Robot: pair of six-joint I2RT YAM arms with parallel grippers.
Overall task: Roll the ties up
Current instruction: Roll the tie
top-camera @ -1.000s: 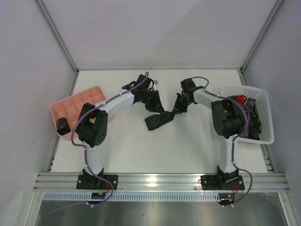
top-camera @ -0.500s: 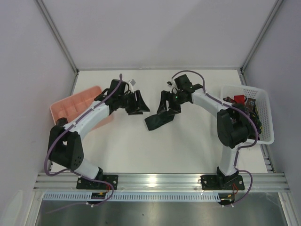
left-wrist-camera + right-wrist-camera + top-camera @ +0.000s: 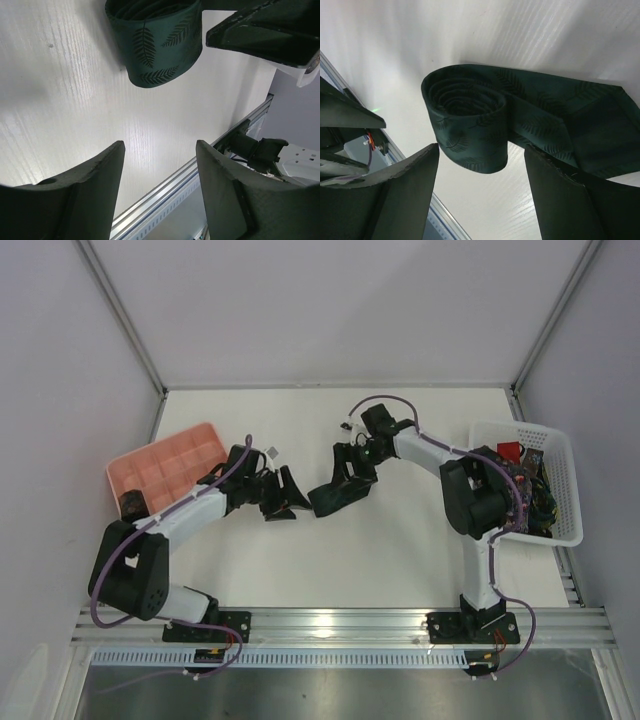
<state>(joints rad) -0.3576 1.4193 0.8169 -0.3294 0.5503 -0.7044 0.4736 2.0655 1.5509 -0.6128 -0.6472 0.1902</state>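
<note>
A dark green tie with a fern pattern lies on the white table, part of it wound into a coil and its flat tail trailing off. My left gripper is open just left of the coil, apart from it, with nothing between its fingers. On the far side of the coil my right gripper is open over it, fingers off the cloth. A rolled dark tie sits in the pink tray. More ties, one red, fill the basket.
The pink compartment tray lies at the left edge. A white lattice basket stands at the right edge. The aluminium rail runs along the near edge, and white walls close in the table.
Both grippers have opened and let go of the green tie, which now lies on the table. The left gripper has drawn back nearer and leftward; the right gripper has shifted left.
</note>
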